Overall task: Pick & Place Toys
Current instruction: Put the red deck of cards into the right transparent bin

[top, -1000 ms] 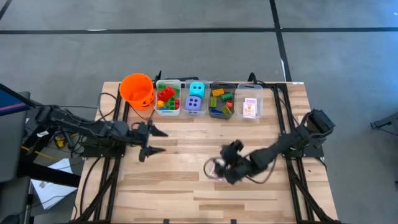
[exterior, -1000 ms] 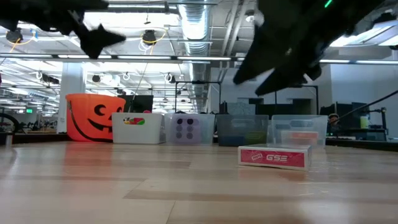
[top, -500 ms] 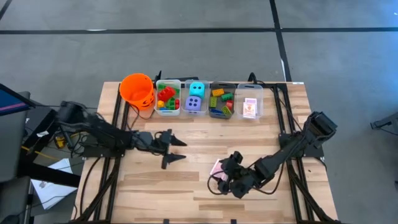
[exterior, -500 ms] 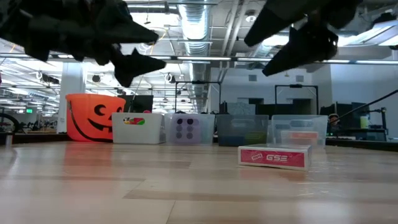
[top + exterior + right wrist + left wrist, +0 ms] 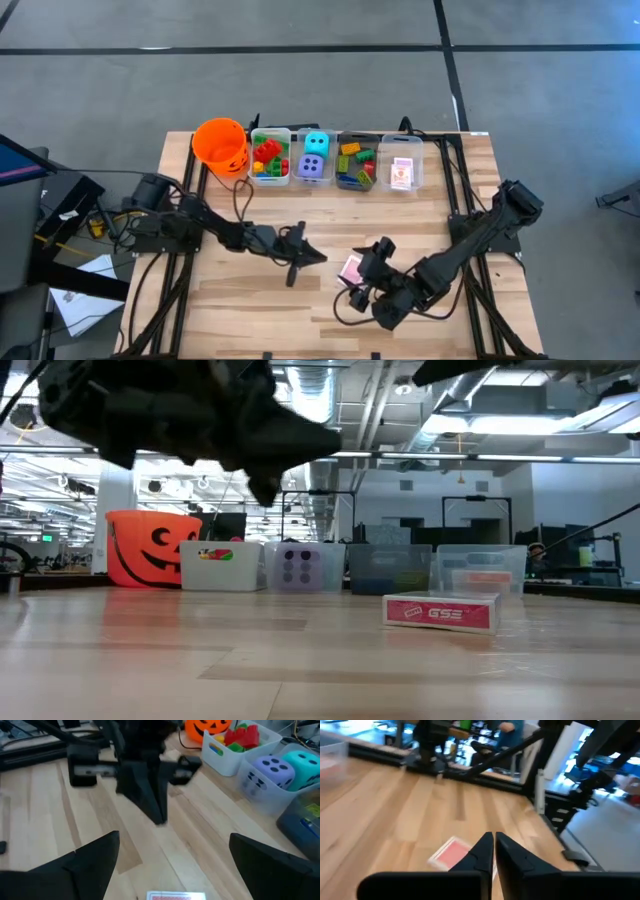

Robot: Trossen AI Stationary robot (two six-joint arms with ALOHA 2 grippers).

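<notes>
A pink pack of playing cards [image 5: 351, 268] lies flat on the table, right of centre; it also shows in the low view [image 5: 440, 612]. My left gripper [image 5: 316, 257] is shut on nothing and hangs above the table just left of the pack [image 5: 451, 854]. My right gripper [image 5: 175, 865] stands wide open above the pack's near-right side, with nothing between its fingers. The other toys sit in bins along the far edge: bricks [image 5: 268, 157], a cyan and a purple die [image 5: 315, 155], more bricks [image 5: 356, 164] and cards [image 5: 402, 173].
An orange pumpkin-face bucket [image 5: 221, 145] stands at the far left beside the row of clear bins [image 5: 290, 180]. Bare wood [image 5: 250, 310] lies left of and nearer than the pack. Both arms [image 5: 450, 260] meet near the table's middle.
My left gripper has travelled toward the table's right edge and down, toward the card pack, and its fingers have shut on nothing. My right gripper has risen and drawn back toward the near edge, staying open. The pack has stayed where it was.
</notes>
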